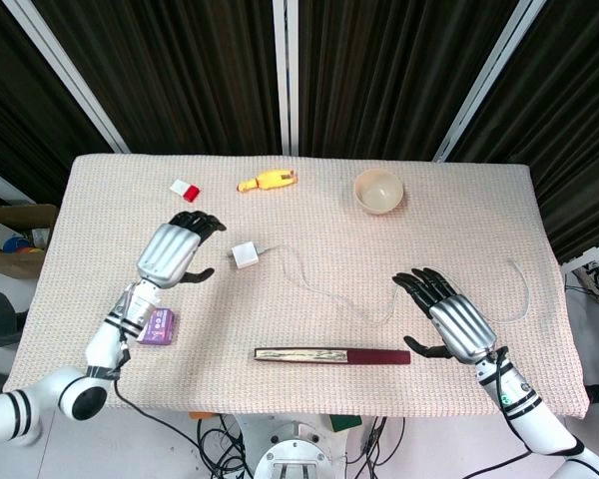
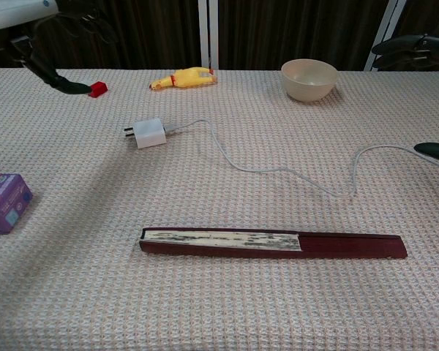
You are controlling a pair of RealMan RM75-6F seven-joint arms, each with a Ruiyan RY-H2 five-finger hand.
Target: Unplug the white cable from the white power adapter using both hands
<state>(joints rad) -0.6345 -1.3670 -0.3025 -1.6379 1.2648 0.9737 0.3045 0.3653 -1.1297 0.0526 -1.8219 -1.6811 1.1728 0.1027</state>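
**Adapter and cable plugged together, both hands empty**

Count on the table (image 1: 100, 200): one white power adapter (image 1: 245, 255), one white cable (image 1: 331, 296), one bowl (image 1: 378, 191), one yellow toy chicken (image 1: 268, 181), one red-and-white block (image 1: 185, 189), one purple box (image 1: 157, 326), one dark red folded fan (image 1: 331, 355).

Adapter lies left of the table's middle, cable plugged into it. Cable snakes toward the right edge.

Left hand (image 1: 175, 251): fingers spread, lightly curved, holding nothing, just left of the adapter and apart from it. Right hand (image 1: 449, 314): fingers spread, holding nothing, near the front right corner, beside the cable's loop; it touches nothing.

Fan lies along the front edge; bowl, chicken and block near the far edge.
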